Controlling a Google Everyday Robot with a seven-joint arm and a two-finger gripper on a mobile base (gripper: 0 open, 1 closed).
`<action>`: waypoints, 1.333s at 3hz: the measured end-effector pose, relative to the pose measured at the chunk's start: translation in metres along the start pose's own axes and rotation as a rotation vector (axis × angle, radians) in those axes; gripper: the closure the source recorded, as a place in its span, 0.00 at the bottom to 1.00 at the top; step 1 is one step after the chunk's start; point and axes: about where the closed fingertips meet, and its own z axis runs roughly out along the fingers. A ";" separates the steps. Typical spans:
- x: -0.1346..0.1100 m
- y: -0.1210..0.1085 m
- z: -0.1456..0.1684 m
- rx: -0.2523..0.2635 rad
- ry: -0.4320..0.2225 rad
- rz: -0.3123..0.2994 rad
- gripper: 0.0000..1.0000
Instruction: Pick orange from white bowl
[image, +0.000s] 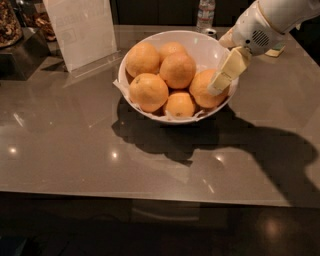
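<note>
- Orange-skinned and dimpled, the orange (200, 87) lies at the right side of the white bowl (207, 47), resting against its right wall.
- At this fruit's upper right edge is the cream-coloured tip of the gripper (217, 86), slanting down from the upper right. It is touching the fruit or just above it, and I cannot tell whether the gripper is spread or pressed together.
- The white arm (260, 25) enters from the top right corner and reaches over the bowl's rim.
- Five other oranges (177, 70) fill the rest of the bowl, piled close and touching. The one at front centre looks smaller.
- Crinkled paper lining (121, 89) peeks over the rim at the left and front.
- The bowl sits on a glossy grey table (75, 150) and casts a dark shadow (165, 137) toward the viewer.
- Behind and left of the bowl stands a pale upright sign (82, 30), and a water bottle (205, 12) stands behind the bowl.
</note>
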 end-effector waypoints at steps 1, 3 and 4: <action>-0.010 -0.015 0.012 -0.020 -0.056 0.032 0.00; -0.016 -0.011 0.027 -0.038 -0.072 0.033 0.00; -0.028 -0.010 0.051 -0.081 -0.120 0.042 0.00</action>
